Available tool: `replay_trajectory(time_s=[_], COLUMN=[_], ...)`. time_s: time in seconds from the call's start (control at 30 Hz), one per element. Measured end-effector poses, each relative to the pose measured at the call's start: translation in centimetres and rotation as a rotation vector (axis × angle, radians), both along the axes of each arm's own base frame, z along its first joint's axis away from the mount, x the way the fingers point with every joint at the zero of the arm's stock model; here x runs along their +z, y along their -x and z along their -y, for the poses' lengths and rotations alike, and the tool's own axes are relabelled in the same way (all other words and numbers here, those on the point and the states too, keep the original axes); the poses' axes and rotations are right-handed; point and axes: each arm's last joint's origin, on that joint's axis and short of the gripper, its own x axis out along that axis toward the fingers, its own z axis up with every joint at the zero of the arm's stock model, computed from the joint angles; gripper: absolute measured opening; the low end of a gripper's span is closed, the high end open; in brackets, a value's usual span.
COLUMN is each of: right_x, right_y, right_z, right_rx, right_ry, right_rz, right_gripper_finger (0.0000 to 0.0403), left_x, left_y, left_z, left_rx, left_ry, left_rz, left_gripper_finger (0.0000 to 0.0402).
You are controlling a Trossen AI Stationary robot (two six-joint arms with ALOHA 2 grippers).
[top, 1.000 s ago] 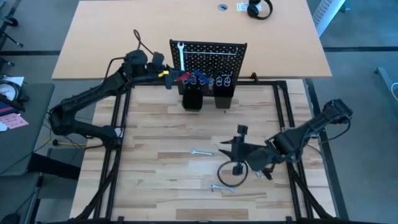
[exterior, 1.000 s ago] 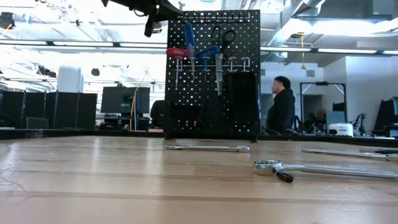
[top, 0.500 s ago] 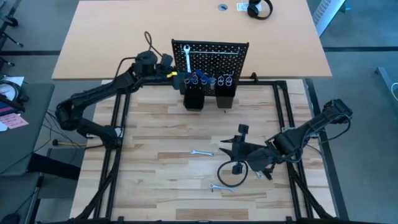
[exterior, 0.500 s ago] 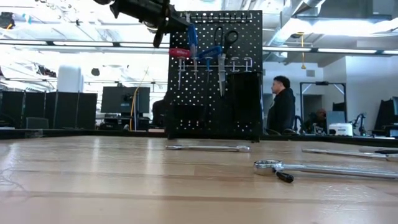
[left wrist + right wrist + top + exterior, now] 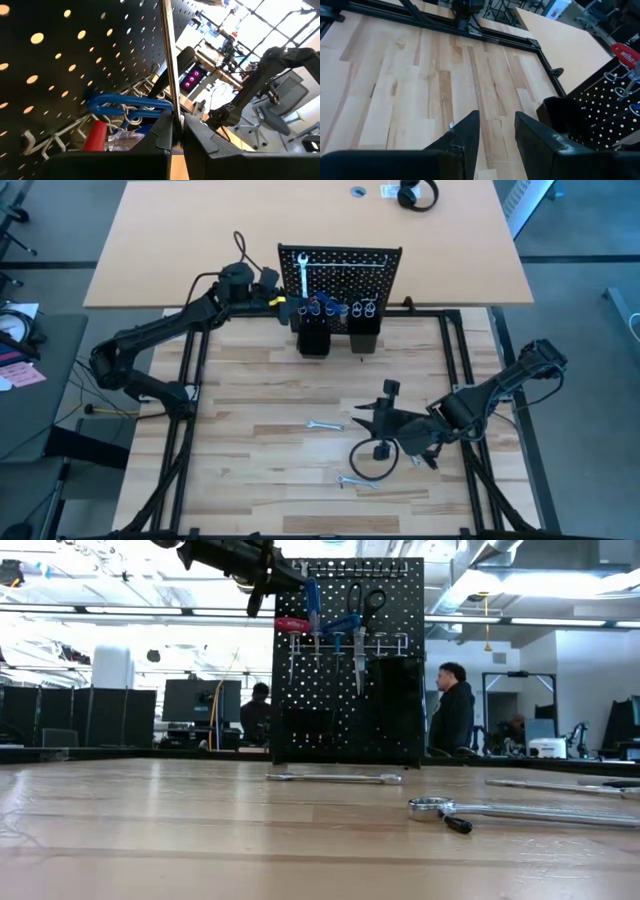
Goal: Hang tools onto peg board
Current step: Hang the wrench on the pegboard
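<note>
The peg board (image 5: 350,270) stands upright at the table's far edge, with two black cups (image 5: 311,340) at its base. A red-handled tool (image 5: 292,625), a blue screwdriver (image 5: 313,600) and black scissors (image 5: 362,600) hang on its hooks. My left gripper (image 5: 287,305) is at the board's left side, shut on a silver wrench (image 5: 167,60) that stands against the board's face. Three more silver wrenches (image 5: 322,425) (image 5: 355,481) lie flat on the table. My right gripper (image 5: 495,125) hovers open over the table's right half, holding nothing. My left gripper pinches the wrench's thin shaft (image 5: 173,112) between its two fingers, near the shaft's lower end. The fingers come about level from the table's left side and lie across the shaft. The wrench stands upright along the board's face (image 5: 303,275), reaching up to its top row.
Black frame rails (image 5: 465,350) run along the table's sides. A dark cable loop (image 5: 365,462) lies below my right gripper. Headphones (image 5: 417,194) sit on the tan table behind. A person (image 5: 452,710) stands in the room beyond the board.
My left gripper has gone toward the table's right edge and down, up to the peg board, carrying the wrench along the board's face, then stopped. The board has shifted slightly to the right. My right arm has kept still.
</note>
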Motion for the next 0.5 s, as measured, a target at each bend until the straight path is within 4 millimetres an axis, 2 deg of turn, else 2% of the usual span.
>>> replay_trajectory(time_s=[0.5], right_x=[-0.01], right_y=[-0.02], right_z=[0.01], right_rx=[-0.001], right_ry=[-0.003], right_rz=[0.001], right_gripper_finger=[0.0132], left_x=[-0.55], left_y=[0.27], left_z=[-0.29], left_rx=[0.054], left_ry=[0.008], left_rz=[-0.058], left_gripper_finger=[0.0086])
